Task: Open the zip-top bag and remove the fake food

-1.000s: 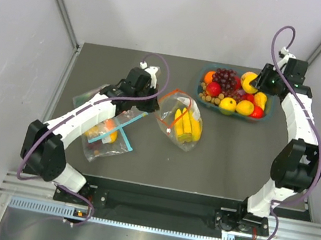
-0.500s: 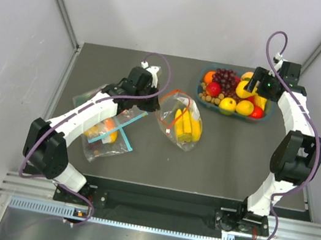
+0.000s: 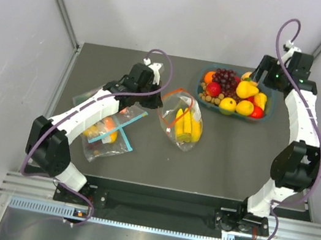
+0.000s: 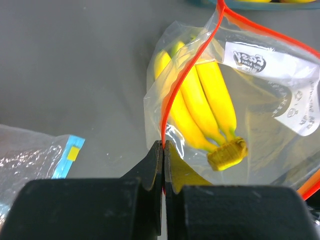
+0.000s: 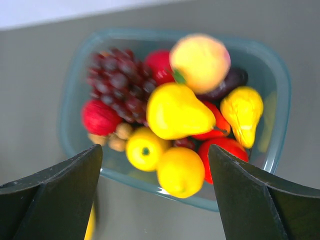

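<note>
Pinching is being done by the left gripper [image 4: 163, 147], whose fingers are being pressed together on the red-orange zip strip [image 4: 175, 100] of the zip-top bag [image 3: 170, 118], at the near lip of its mouth. In the top view the bag is being shown lying near the middle of the table [image 3: 233, 164], just right of the left gripper [image 3: 155, 97]. In the left wrist view the bag [image 4: 260, 100] is being seen spreading away from the fingertips toward the upper right of the frame. The strip is being traced from the fingertips up to the top centre and then off to the right, so the mouth is being judged already parted. The banana bunch [image 4: 200, 107] is being seen inside, its long axis running from upper left to lower right, with the stem end at the lower right, close to the pinch. No other fruit is being made out in the bag. The right gripper [image 5: 155, 200] is being held wide open and empty above the fruit bowl [image 5: 277, 75] at the upper right of the top view, well apart from the bag. The left arm is therefore being judged nearer, and the right would be needed at the mouth.
</note>
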Tool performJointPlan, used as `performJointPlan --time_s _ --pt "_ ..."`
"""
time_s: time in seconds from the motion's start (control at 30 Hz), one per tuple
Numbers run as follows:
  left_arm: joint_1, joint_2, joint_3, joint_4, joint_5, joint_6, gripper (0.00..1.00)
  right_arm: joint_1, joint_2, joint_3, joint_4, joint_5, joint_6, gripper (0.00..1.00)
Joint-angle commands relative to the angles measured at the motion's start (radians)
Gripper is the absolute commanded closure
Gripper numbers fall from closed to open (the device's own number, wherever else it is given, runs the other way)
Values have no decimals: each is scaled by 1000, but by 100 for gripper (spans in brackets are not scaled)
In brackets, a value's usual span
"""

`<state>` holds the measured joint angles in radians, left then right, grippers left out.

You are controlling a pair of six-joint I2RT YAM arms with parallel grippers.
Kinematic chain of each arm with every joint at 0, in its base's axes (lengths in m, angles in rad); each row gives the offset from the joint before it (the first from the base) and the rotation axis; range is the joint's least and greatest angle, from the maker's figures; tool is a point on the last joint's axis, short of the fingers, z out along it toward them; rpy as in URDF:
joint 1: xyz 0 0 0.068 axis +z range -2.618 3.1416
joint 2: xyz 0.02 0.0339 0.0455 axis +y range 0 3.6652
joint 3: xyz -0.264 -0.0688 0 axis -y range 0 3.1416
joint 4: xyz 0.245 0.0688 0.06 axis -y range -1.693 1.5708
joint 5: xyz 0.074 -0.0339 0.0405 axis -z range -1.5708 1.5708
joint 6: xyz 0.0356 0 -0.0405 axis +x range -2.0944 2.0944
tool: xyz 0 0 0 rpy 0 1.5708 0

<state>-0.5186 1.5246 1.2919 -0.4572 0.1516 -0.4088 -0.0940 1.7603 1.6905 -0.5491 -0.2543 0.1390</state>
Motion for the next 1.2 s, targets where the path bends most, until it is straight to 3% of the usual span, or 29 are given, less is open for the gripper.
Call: performJointPlan --time_s 0.0,0.13,0.43,0.63,0.93,1.17 --pt "3 14 63 35 34 2 100 8 -102 123 -26 -87 31 15" --pt "2 23 79 61 58 -27 100 88 -128 178 -67 -141 59 14" --pt "-29 46 118 97 68 -73 100 457 -151 159 -81 -207 165 16" --pt "-43 51 135 98 52 -84 100 585 -179 97 -94 -220 226 18" --pt "-67 37 126 98 26 -97 100 654 -280 -165 -89 -215 274 24" --pt "-92 22 109 118 11 -108 100 655 -338 -282 -202 -125 216 30"
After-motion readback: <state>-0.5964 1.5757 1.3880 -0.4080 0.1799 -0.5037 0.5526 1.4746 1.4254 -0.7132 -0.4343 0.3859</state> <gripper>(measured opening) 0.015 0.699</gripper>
